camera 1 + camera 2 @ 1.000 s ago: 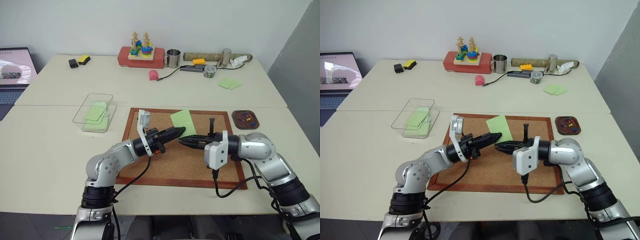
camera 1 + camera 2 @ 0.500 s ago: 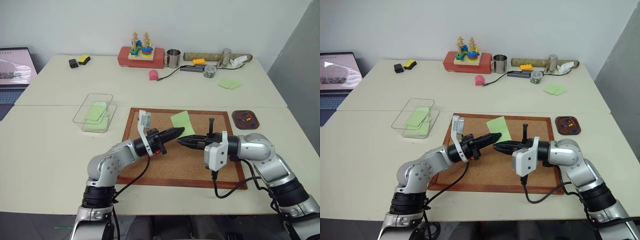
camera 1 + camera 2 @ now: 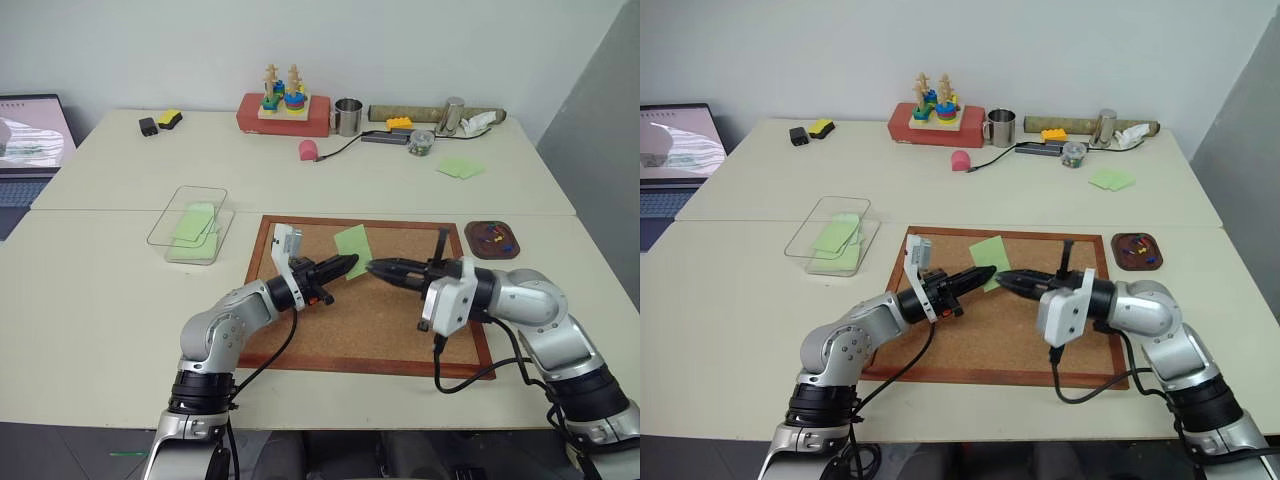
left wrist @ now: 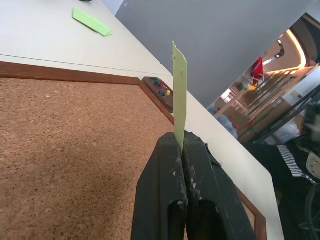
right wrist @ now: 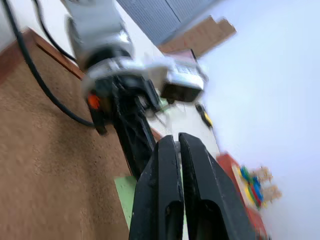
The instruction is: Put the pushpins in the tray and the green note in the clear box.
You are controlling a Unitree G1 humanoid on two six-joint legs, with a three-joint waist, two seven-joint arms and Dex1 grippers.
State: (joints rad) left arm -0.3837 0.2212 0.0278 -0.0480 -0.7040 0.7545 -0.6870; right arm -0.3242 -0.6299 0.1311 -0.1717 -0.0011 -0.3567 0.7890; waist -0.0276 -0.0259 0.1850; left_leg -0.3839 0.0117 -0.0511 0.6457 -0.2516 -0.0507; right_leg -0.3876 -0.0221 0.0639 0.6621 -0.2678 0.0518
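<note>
A: Where do we have the cork board?
B: On the bench in front of us, with the clear box to its left and the tray to its right.

One cork board, one clear box, one dark tray and one metal mug sit on the counter. One green note stands over the board; two claws; one laptop.

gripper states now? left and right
Left gripper: closed, pinching the green note by its edge.
Right gripper: closed, nothing visible between its fingers.
</note>
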